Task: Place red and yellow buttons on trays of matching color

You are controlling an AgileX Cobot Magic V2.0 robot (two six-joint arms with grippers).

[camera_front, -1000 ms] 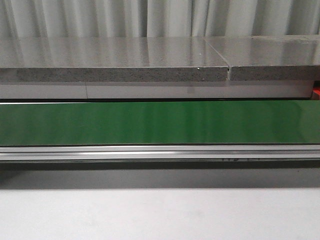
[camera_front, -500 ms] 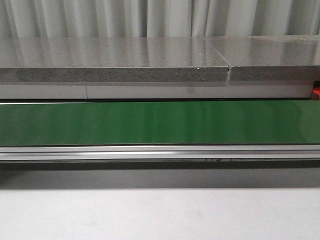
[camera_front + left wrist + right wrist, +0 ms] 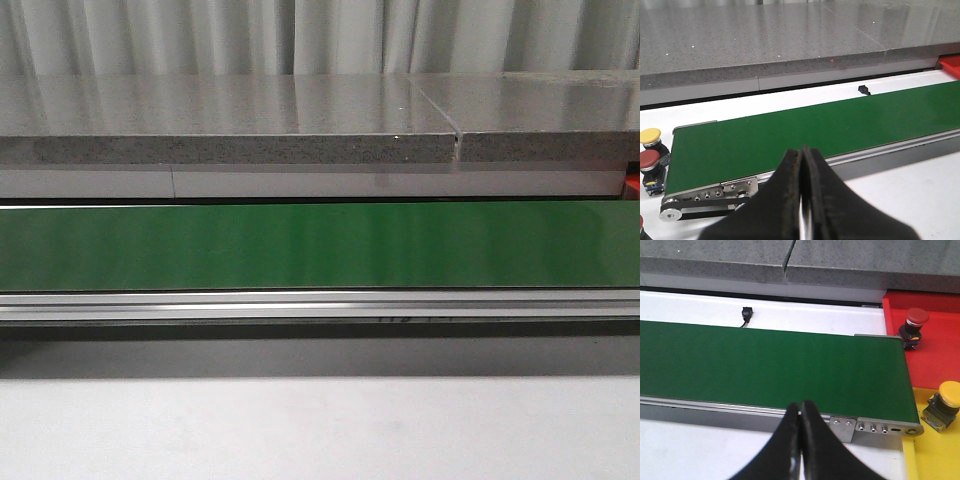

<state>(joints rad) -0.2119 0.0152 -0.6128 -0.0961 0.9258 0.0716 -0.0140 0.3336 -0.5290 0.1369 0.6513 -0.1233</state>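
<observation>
Both my pincers, left pincer (image 3: 802,200) and right pincer (image 3: 801,440), are pressed together, empty, above the green conveyor belt (image 3: 770,367); a red button (image 3: 916,322) sits on the red tray (image 3: 940,347).

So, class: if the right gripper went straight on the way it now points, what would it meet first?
Most likely the green conveyor belt, after crossing its metal side rail. The right gripper is shut and aims at the belt's bare surface. The red button and yellow button sit off to the side. Depth is uncertain.

Conveyor belt (image 3: 320,245) lies between counter (image 3: 230,120) and table (image 3: 320,430).
</observation>
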